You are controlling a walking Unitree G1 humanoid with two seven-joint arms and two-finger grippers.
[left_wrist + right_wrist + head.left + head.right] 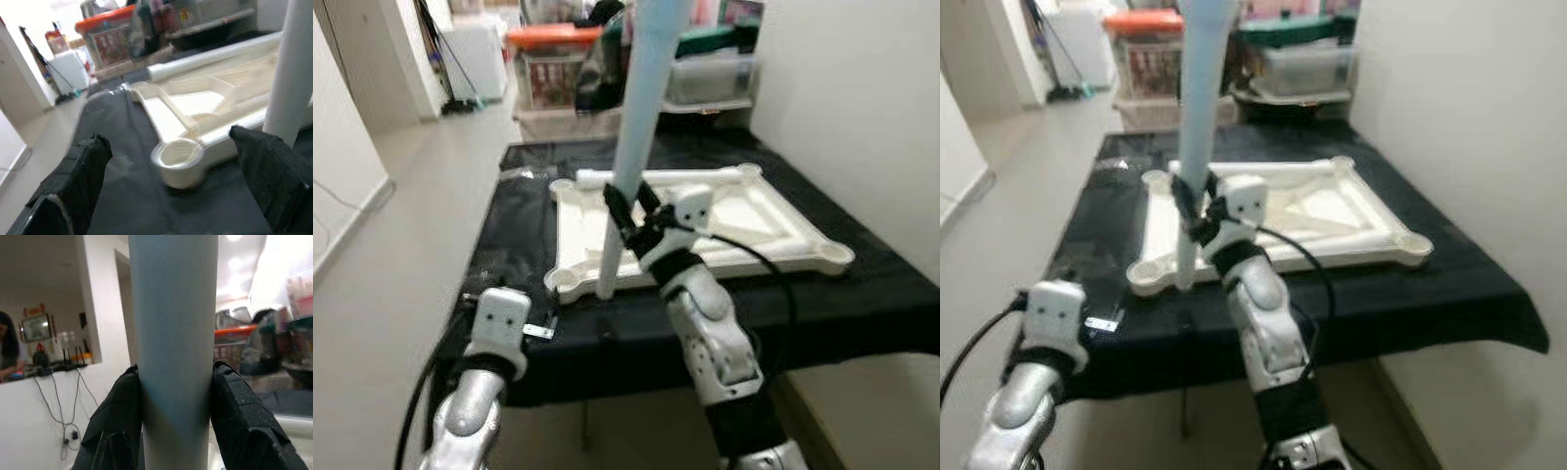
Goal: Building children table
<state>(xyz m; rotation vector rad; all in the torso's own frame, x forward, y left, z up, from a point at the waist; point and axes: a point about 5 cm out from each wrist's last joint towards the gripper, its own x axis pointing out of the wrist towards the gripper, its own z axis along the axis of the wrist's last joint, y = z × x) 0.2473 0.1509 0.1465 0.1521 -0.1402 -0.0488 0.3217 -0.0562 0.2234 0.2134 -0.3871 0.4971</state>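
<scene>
A white table top (773, 230) lies upside down on a black-covered table (862, 294), with round screw sockets at its corners. My right gripper (628, 217) is shut on a long pale blue table leg (636, 127), held nearly upright with its lower end at the near-left part of the top, close to the corner socket (178, 154). In the right wrist view its fingers (120, 426) clamp the leg (173, 347) from both sides. My left gripper (176, 196) is open, low at the table's front-left edge, facing that socket. Another white leg (656, 178) lies along the top's far edge.
A white wall (862, 108) runs along the right. Storage boxes and shelves (558, 73) stand beyond the table's far end. Open floor (411, 255) lies on the left. A person (10, 347) sits behind a counter in the right wrist view.
</scene>
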